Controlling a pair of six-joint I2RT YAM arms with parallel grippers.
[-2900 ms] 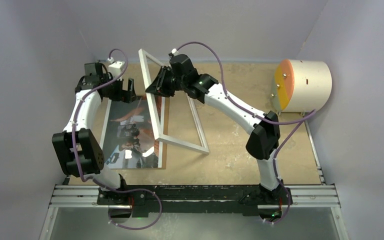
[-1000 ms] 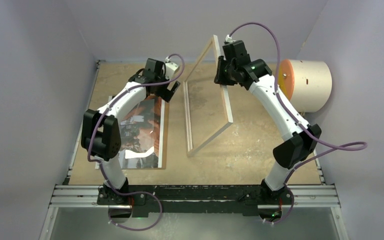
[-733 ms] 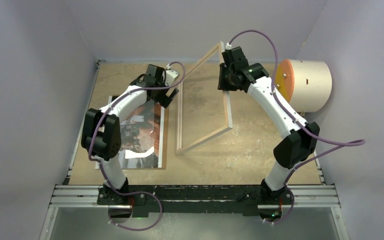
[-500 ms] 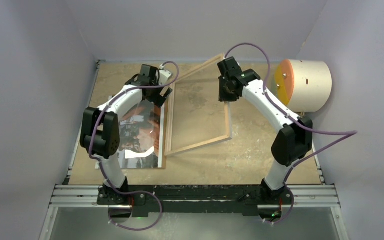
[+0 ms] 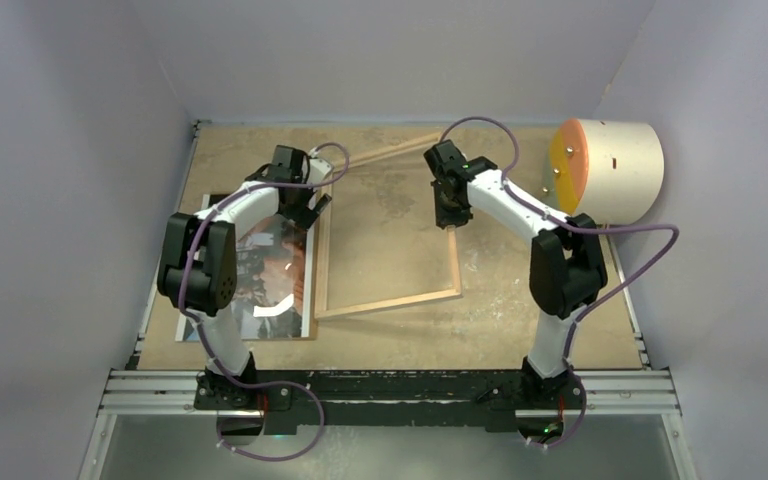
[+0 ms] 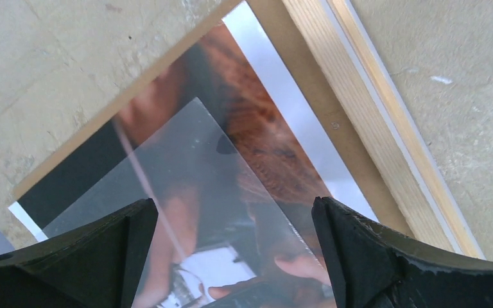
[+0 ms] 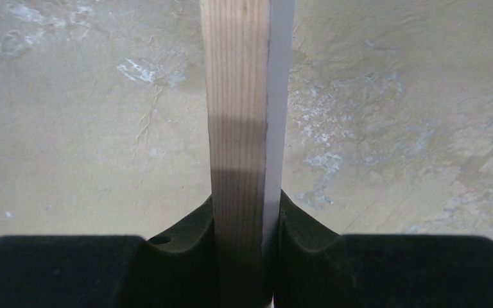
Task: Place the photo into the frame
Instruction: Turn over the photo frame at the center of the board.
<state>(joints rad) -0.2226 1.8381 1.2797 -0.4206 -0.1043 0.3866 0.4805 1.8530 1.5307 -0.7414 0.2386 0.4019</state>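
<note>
The frame (image 5: 390, 303) lies wood side up in the middle of the table (image 5: 520, 300). From above it looks nearly flat, though I cannot tell whether every rail rests on the surface. Its far-left corner is hidden behind the left arm (image 5: 250, 200). No pane can be made out inside the rails: only the table top shows through.

The right gripper (image 7: 247, 199) is clamped on the frame's right rail, near its middle. In its wrist view the pads (image 7: 180, 237) press both sides of the rail, wood face to the left, a thin white strip to the right. The part of the rail between the pads is cut off at the bottom edge.

The photo (image 5: 260, 275) lies picture up on the brown board (image 6: 334, 128) at the left of the table, just left of the frame. The left arm crosses its far end in the top view. The frame's left rail runs along the board's right edge; whether it touches or overlaps the board is not clear.

The left gripper (image 6: 231, 212) hangs over the photo's far right corner with its fingers (image 6: 103, 256) wide apart, holding nothing. Between them a paler, glassy patch with a straight corner covers part of the print; clear sheet or glare, I cannot say. The fingers hide the near part of the print.

A cream drum (image 5: 610, 170) with an orange face sits at the far right, well apart from the frame.
</note>
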